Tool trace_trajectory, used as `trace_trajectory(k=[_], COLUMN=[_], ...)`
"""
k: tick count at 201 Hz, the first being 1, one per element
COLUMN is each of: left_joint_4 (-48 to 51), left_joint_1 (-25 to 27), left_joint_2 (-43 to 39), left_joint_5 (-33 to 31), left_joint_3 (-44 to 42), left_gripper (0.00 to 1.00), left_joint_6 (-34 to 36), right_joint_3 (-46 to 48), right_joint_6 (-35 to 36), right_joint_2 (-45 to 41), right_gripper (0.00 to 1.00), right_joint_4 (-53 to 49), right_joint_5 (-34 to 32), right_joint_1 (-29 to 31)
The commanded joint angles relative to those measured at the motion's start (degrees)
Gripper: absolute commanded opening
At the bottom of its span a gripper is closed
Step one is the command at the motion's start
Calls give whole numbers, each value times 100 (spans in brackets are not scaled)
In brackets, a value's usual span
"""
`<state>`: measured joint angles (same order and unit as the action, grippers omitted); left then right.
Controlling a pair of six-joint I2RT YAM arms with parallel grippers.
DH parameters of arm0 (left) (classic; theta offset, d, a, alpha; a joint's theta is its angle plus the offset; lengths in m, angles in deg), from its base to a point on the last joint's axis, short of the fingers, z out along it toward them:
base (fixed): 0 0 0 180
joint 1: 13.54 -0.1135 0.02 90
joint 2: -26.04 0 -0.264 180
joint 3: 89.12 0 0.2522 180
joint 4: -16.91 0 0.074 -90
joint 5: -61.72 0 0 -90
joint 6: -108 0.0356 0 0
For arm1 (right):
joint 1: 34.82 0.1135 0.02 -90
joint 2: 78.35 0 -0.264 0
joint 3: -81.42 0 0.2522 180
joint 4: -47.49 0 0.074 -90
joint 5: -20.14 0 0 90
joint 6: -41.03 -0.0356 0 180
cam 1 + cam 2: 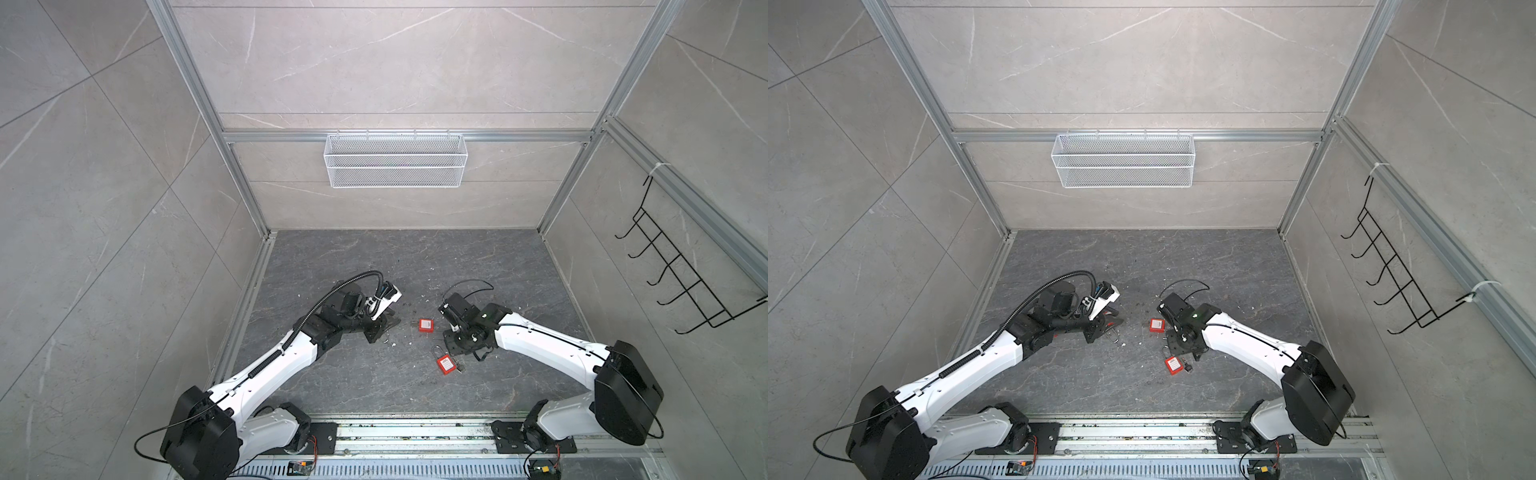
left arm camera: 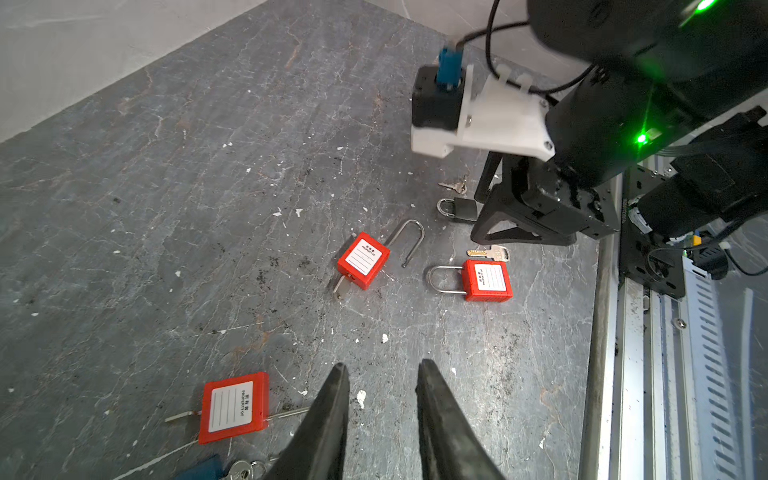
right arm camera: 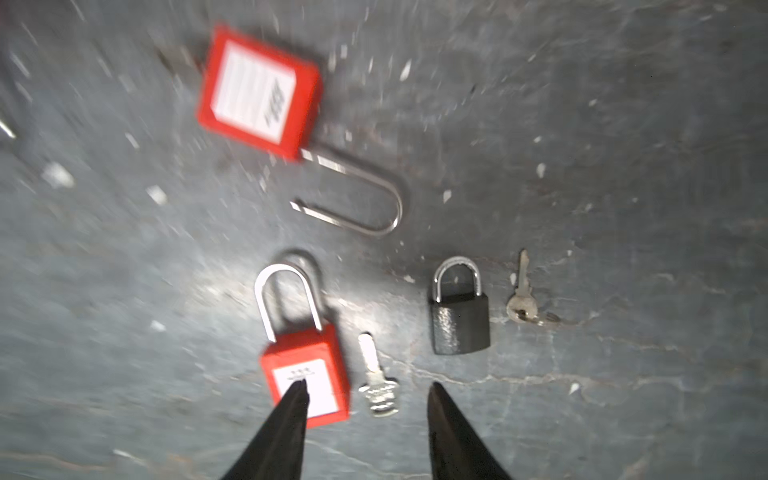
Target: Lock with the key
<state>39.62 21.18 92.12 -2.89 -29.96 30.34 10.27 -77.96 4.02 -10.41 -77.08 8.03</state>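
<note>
- Red open-shackle padlock (image 2: pixel 363 259) lies flat on the grey stone floor (image 2: pixel 166 208), mid-scene between the two arms. Its long shackle (image 2: pixel 409 241) is swung out, with the free end clear of the body. Something metal pokes from its base, likely a key, but it is too small to be sure.
- Loose flat key (image 3: pixel 376 382) lies just beside the shut red padlock (image 3: pixel 305 374). Blur hides whether they touch.
- Empty right gripper (image 3: pixel 368 415): jaws apart, tips low over the floor on either side of the flat key. One tip overlaps the shut red padlock's label in the wrist view.
- Empty left gripper (image 2: pixel 382 395): jaws partly apart, near a third red padlock (image 2: pixel 232 407).
- Small black padlock (image 3: pixel 459 316) has a small key (image 3: pixel 521 291) beside it, off to one side of the right gripper.
- Key handling, judged: thin, stiff, light, slick metal lying flush on hard floor, so it is hard to get under. Pinch the wide bow edge-on and leave the blade free.
- Padlock body, judged: rigid, blocky, plastic-looking case, not fragile. Grip across the flat faces and keep the keyhole end and shackle clear. It will likely skid when pushed, so pin it with the other arm.
- Shackle, judged: round steel, slippery, a poor place to grasp.
</note>
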Motion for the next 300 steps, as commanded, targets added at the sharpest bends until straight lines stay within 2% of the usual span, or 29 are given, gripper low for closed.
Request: trace_trajectory(k=[1,21,31,40,55,81,100,117,152,181,300], left_joint_4=[-103,-149,-172,-196,-240,-393,-418,-434,-422,-317,-208], left_joint_1=[-35,-31,-29,-35,-32,-29,-31,-34,-48,-93,-238], left_joint_2=[-252,-363,-422,-481,-583,-729,-803,-854,-910,-1013,-1089], left_joint_5=[-254,-366,-425,-465,-539,-642,-725,-776,-867,-904,-917], left_joint_3=[-5,-80,-115,-152,-214,-371,-459,-537,-671,-725,-956], left_gripper=[31,31,31,31,31,31,31,31,31,31,31], left_joint_6=[-169,-229,-264,-288,-311,-395,-424,-424,-337,-240,-162], right_joint_3=[-490,-713,-780,-834,-856,-870,-1158,-1502,-1955,-1979,-2091], right_joint_6=[-1285,-2406,-3024,-3731,-4469,-6455,-7590,-8269,-8804,-9214,-9210], right_joint_2=[25,166,237,330,462,738,1096,1483,2147,2315,3262], right_gripper=[59,61,72,77,78,79,79,77,77,76,75], right_joint_4=[-232,82,241,315,626,775,476,148,149,122,557], right_joint_5=[-124,-135,-214,-281,-359,-674,-819,-802,-794,-939,-544], right_joint_1=[96,109,109,109,109,120,182,203,235,249,221])
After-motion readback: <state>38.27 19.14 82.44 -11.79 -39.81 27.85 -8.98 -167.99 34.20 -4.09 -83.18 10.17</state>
